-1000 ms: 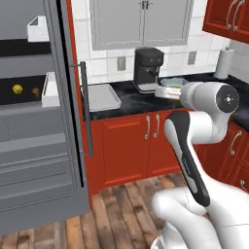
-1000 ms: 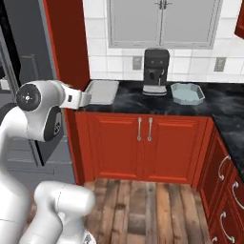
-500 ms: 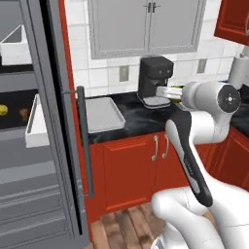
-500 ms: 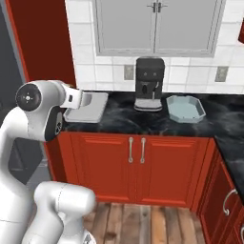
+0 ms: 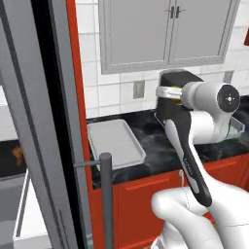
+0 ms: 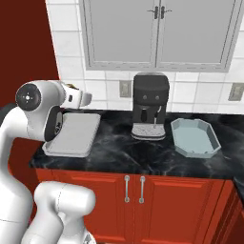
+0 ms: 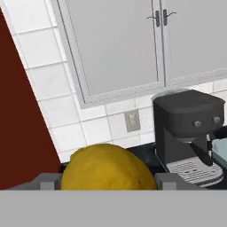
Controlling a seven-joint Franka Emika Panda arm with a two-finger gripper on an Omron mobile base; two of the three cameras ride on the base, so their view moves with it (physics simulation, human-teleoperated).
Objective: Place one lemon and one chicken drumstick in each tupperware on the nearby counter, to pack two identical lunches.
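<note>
- Hand view, bottom centre: a yellow lemon sits between the gripper fingers, whose grey tips flank it on either side; the jaws are clamped on the fruit.
- Left base view, right of centre: the white arm's hand points toward the back wall, a sliver of the yellow fruit visible at its tip, above the counter.
- Left base view, centre: the whitish-grey tupperware lies flat on the black marbled top, left of the arm; nothing is inside it.
- Right base view, left of centre: the same tray sits at the counter's left end, partly behind the arm's elbow.
- Right base view, right of centre: the pale blue tupperware rests just right of the coffee machine, also unfilled.
- Right base view, upper half: white wall tiles and grey upper cabinet doors stand behind the counter.
- Right base view, bottom: red-brown cabinet doors with silver handles.
</note>
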